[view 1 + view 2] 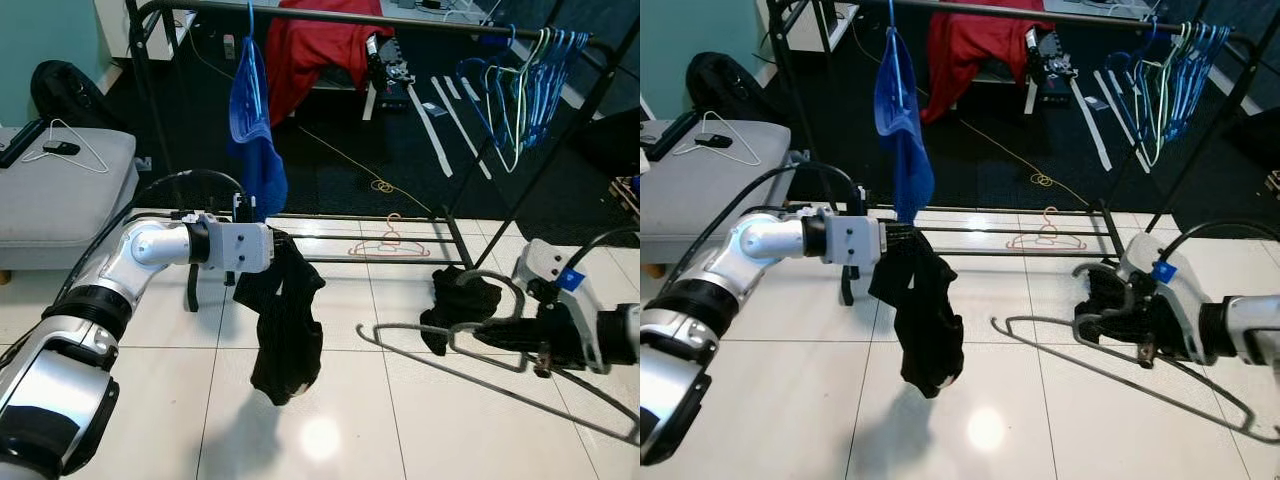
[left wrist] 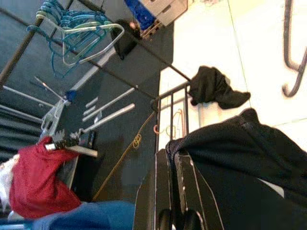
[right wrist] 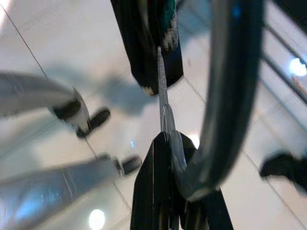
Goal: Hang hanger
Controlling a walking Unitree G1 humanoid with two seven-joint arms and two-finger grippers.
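Right gripper [image 3: 168, 143] is clamped on a grey hanger [image 1: 470, 345] low over the tiled floor [image 1: 150, 400]. Left gripper [image 2: 173, 163] pinches a black garment [image 1: 285, 320] hanging before the clothes rack [image 1: 330, 14].

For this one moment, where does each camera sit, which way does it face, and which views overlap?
Left eye: head, looking down at the clothes rack; left tool holds a black garment.
Right eye: same scene; right tool holds a grey hanger.
Left wrist: along its fingers clamped on the garment, rack beyond.
Right wrist: along its fingers gripping the hanger, tiled floor below.
Shared: both eyes and the left wrist see the blue hangers.
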